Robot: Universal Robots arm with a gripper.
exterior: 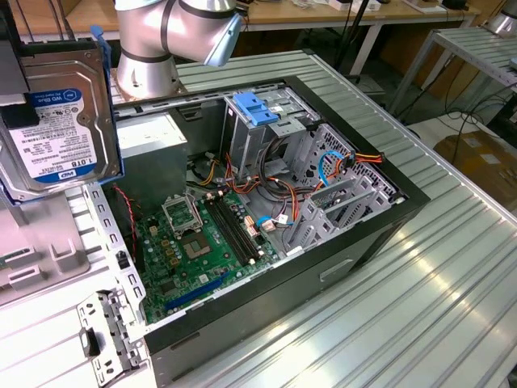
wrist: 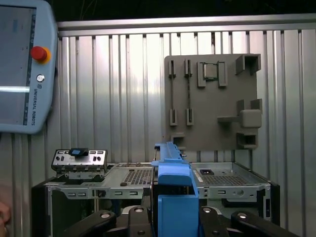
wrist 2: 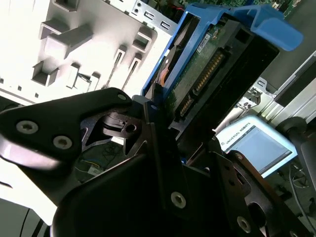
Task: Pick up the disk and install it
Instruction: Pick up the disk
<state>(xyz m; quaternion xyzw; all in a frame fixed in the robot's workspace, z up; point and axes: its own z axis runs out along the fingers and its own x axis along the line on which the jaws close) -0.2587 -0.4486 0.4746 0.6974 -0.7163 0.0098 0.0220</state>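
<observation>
Pick-up done: the flat silver-metal disk (exterior: 60, 121), with blue-and-white label and blue plastic side rails, hangs at the upper left of the exterior view, apparently clear of the ribbed aluminium desk (exterior: 404, 323). In both wrist views the black hand (wrist: 175, 219) is clamped narrow on it; the dark circuit-board underside and connector pins are exposed. Install not yet done: disk well apart from the open black tower case (exterior: 388, 218), grey perforated steel drive cage (exterior: 266, 137) and glossy green motherboard (exterior: 194, 242).

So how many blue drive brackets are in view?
1: the one around the disk in the gripper. Others may be hidden.
</observation>
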